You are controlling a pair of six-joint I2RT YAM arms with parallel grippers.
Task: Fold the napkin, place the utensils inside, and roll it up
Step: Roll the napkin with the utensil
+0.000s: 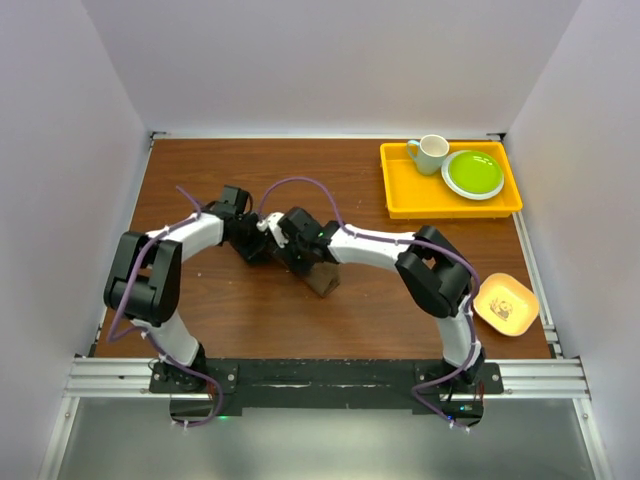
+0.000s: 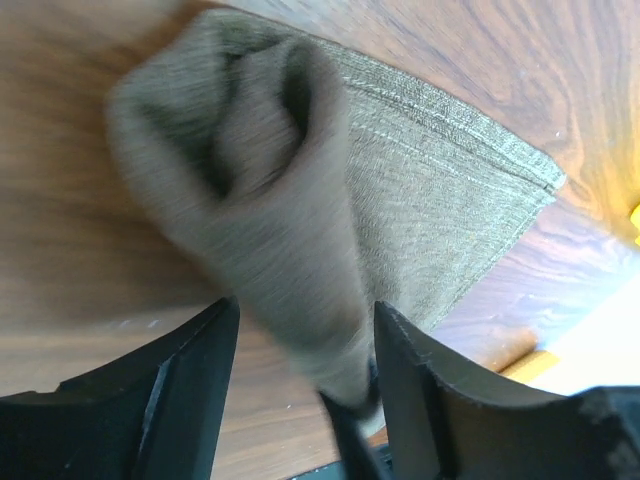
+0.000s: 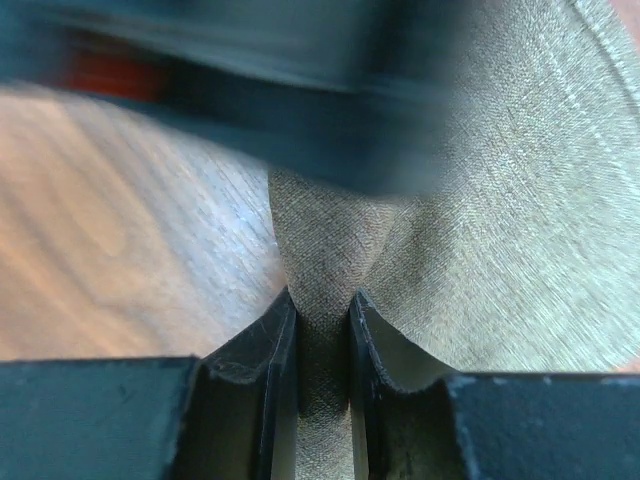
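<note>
The napkin [image 1: 323,280] is seen as a small brown bundle on the wooden table [image 1: 260,320], near its middle. In the left wrist view it is shown rolled into a loose tube, with a hemmed flap spread flat on the wood beside it.

One end of the roll is passed between the fingers of the left gripper [image 2: 305,385], which are set wide apart. Bare wood is seen between the cloth and the finger [image 2: 185,390] on the left of that view, so the roll is not clamped there, though the other finger is touched by the fabric.

The right gripper [image 3: 322,350] is closed tightly. A narrow ridge of cloth is pinched between its fingers [image 3: 272,380], and the rest of the fabric is fanned out beyond them over the wood.

At the far right corner of the table an orange-yellow tray [image 1: 400,205] is set, with a pale mug [image 1: 431,153] and a green plate [image 1: 473,173] side by side in it. A small yellow dish [image 1: 506,304] is placed at the right edge, well apart from the napkin.
</note>
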